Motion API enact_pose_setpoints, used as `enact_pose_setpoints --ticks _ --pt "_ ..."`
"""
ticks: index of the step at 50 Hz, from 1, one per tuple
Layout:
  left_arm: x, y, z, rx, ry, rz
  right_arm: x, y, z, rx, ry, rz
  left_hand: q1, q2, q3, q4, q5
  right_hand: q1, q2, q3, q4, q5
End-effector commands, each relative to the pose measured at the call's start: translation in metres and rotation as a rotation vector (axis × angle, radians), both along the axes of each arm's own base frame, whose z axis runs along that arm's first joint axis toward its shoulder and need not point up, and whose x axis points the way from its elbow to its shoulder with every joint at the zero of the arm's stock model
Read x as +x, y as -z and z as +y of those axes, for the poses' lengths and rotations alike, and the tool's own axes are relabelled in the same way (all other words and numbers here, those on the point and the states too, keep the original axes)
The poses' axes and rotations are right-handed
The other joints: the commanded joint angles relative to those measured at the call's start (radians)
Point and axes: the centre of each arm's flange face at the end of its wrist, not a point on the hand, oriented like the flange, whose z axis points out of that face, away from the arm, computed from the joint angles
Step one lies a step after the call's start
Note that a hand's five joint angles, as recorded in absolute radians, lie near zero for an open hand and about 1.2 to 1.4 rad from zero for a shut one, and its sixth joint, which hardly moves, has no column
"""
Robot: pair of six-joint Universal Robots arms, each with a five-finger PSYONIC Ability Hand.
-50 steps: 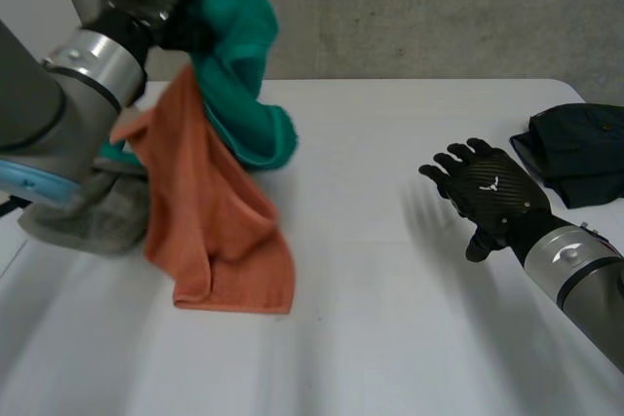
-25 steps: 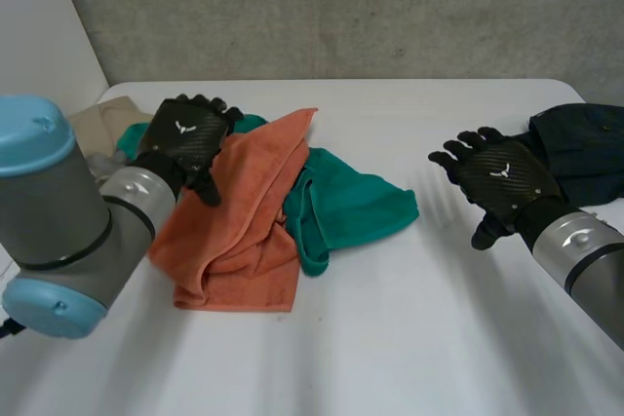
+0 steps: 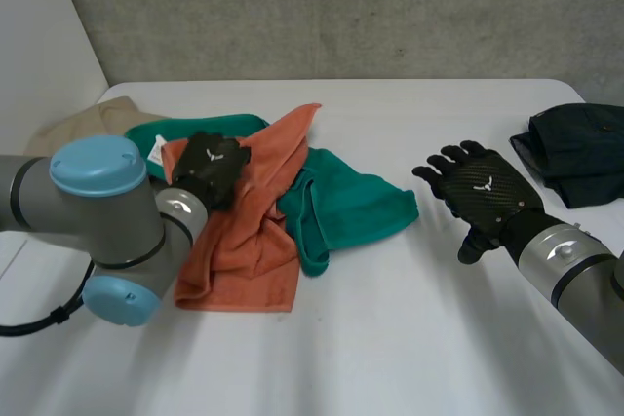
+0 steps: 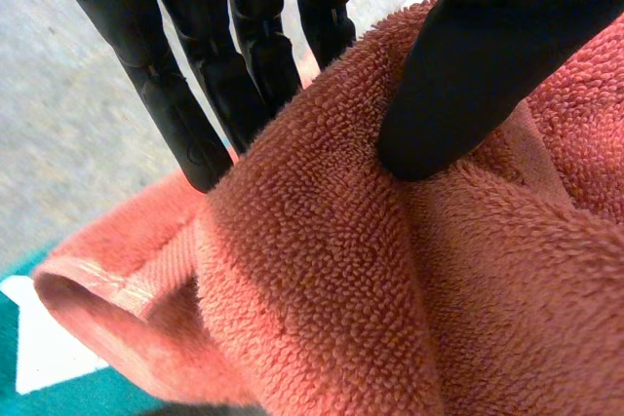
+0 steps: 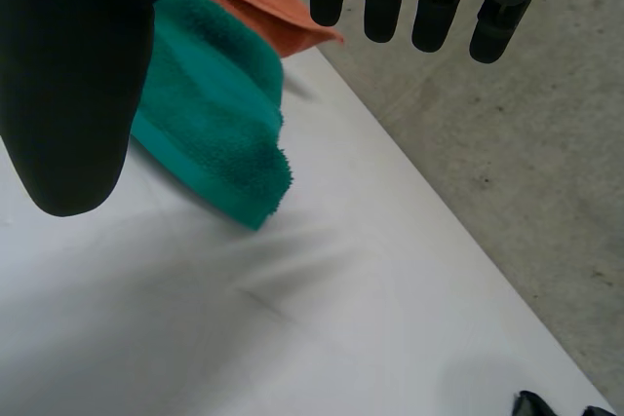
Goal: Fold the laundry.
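Over at nine o'clock, pinching orange towel (image 3: 249,241) in left hand (image 3: 213,165); at three, holding right hand (image 3: 483,190) spread, empty. Looks barely started: teal towel (image 3: 356,207) tangled underneath, unfolded.

Left arm (image 3: 97,204) bent low, elbow forward. Left hand (image 3: 209,167) palm down, thumb and fingers pinching a fold of orange towel (image 3: 255,231). Right arm (image 3: 575,270) angled in from the side. Right hand (image 3: 485,192) palm down, fingers straight and spread, holding nothing.
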Motion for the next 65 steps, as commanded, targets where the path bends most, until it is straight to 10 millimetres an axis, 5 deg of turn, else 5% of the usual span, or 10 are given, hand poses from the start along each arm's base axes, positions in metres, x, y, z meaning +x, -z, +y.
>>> enact_pose_setpoints --ticks 1,6,10,21,26,29,41,53,62,65 --pt "-0.015 -0.031 0.003 -0.094 0.035 0.054 -0.003 -0.025 -0.004 -0.079 0.035 -0.016 0.316 0.206 0.219 0.203 0.28 -0.057 -0.038 -0.044 -0.044 -0.043" --pt "-0.053 -0.101 0.059 -0.221 0.184 0.191 -0.025 -0.052 -0.023 -0.164 0.143 -0.026 0.316 0.206 0.219 0.203 0.28 -0.057 -0.038 -0.044 -0.044 -0.043" --pt "-0.075 -0.121 0.094 -0.189 0.289 0.317 -0.036 -0.068 -0.032 -0.195 0.2 -0.051 0.316 0.206 0.219 0.203 0.28 -0.057 -0.038 -0.044 -0.044 -0.043" --pt "-0.121 -0.077 0.133 0.077 0.438 0.479 -0.04 -0.07 -0.035 -0.159 0.221 -0.125 0.316 0.206 0.219 0.203 0.28 -0.057 -0.038 -0.044 -0.044 -0.043" --pt "-0.122 -0.063 0.135 0.149 0.456 0.491 -0.042 -0.061 -0.037 -0.13 0.227 -0.12 -0.735 -0.845 -0.832 -0.848 -0.771 -0.057 -0.038 -0.044 -0.044 -0.043" --pt "-0.12 -0.069 0.136 0.137 0.452 0.496 -0.041 -0.051 -0.039 -0.095 0.219 -0.111 -0.84 -0.95 -0.938 -0.953 -0.877 -0.057 -0.038 -0.044 -0.044 -0.043" --pt "-0.041 -0.121 0.075 -0.064 0.233 0.459 -0.003 -0.039 0.009 0.143 -0.023 -0.081 -0.814 -0.924 -0.911 -0.927 -0.85 -0.057 -0.038 -0.044 -0.044 -0.043" --pt "-0.01 -0.061 0.001 -0.093 0.069 0.163 0.051 0.011 0.072 0.331 -0.276 -0.009 -0.793 -0.903 -0.891 -0.906 -0.83 -0.057 -0.038 -0.044 -0.044 -0.043" --pt "-0.007 -0.034 -0.014 -0.06 0.047 0.075 0.07 0.043 0.068 0.236 -0.217 0.033 -0.793 -0.903 -0.891 -0.906 -0.83 -0.057 -0.038 -0.044 -0.044 -0.043" --pt "-0.007 -0.034 -0.012 -0.054 0.048 0.08 0.073 0.048 0.059 0.186 -0.173 0.045 -0.793 -0.903 -0.891 -0.906 -0.83 0.866 0.885 0.879 0.879 0.88"
